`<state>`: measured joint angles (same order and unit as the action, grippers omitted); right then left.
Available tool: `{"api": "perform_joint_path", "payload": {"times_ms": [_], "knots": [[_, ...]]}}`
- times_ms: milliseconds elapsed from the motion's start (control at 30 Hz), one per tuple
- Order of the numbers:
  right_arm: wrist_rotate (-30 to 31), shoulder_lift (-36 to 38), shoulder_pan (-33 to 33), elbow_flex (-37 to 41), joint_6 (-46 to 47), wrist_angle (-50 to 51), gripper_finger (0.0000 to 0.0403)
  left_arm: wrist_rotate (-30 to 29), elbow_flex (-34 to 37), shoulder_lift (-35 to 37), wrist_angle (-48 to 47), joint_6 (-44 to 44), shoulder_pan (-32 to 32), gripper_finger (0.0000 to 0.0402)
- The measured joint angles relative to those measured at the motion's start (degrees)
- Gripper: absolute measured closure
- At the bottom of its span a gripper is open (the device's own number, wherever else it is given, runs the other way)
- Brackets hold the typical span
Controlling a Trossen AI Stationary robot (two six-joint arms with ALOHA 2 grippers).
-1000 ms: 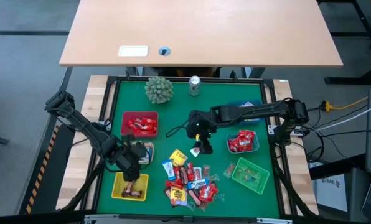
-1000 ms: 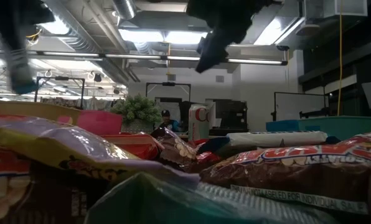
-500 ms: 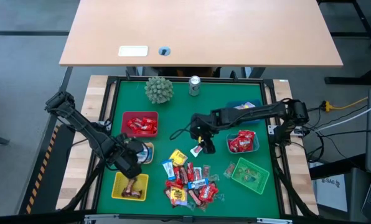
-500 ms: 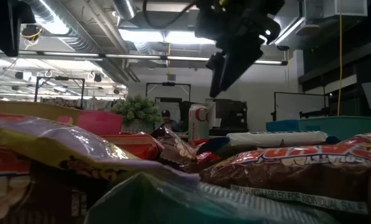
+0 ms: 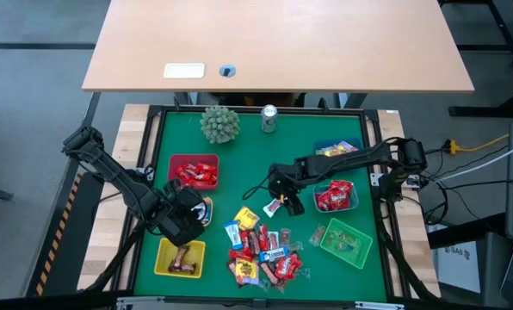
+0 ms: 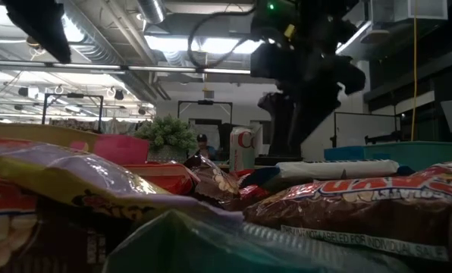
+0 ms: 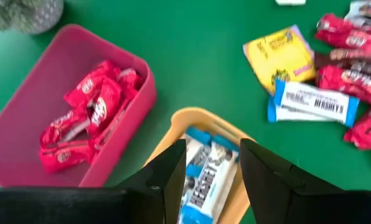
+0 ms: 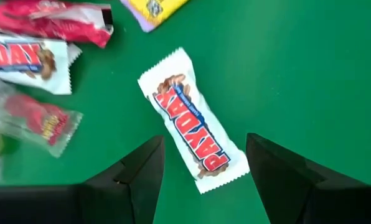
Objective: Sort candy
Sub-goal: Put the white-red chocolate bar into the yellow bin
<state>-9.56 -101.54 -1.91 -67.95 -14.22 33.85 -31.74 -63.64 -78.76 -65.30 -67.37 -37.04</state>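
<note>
Two grippers over the green mat (image 5: 248, 146), both with jaws apart, neither holding anything.

Biggest cluster: loose candy pile (image 5: 261, 250) at the near-centre of the mat, mixed red, yellow and blue-white wrappers. Red basket (image 5: 193, 171) holds red candy; the clear basket (image 5: 336, 196) on the right also has red ones; yellow basket (image 5: 181, 257) has a couple of brown pieces; green basket (image 5: 345, 241) sits near right. Left gripper (image 7: 212, 163) hangs over a small tan basket (image 7: 201, 118), fingers spread with a blue-white Hershey's bar (image 7: 204, 174) lying in the basket between them, not pinched. Right gripper (image 8: 201, 165) has jaws wide, straddling a white PayDay bar (image 8: 192, 120) flat on the mat, no contact visible.
</note>
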Motion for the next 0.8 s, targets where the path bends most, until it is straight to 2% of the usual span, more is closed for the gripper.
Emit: {"api": "perform_joint_path", "payload": {"times_ms": [267,567,800], "knots": [[0.1,0.0,0.0,5.2,-3.4,-4.9,0.0178,-4.7,0.0,0.0,2.4,0.0,0.0,0.0264],[1.5,0.0,0.0,10.1,-4.3,-14.1,0.0178,-5.3,0.0,0.0,3.2,0.2,0.0,0.0264],[1.4,0.0,0.0,13.0,-4.2,-14.8,0.0180,-8.2,0.0,0.0,7.8,6.0,0.0,0.0264]]}}
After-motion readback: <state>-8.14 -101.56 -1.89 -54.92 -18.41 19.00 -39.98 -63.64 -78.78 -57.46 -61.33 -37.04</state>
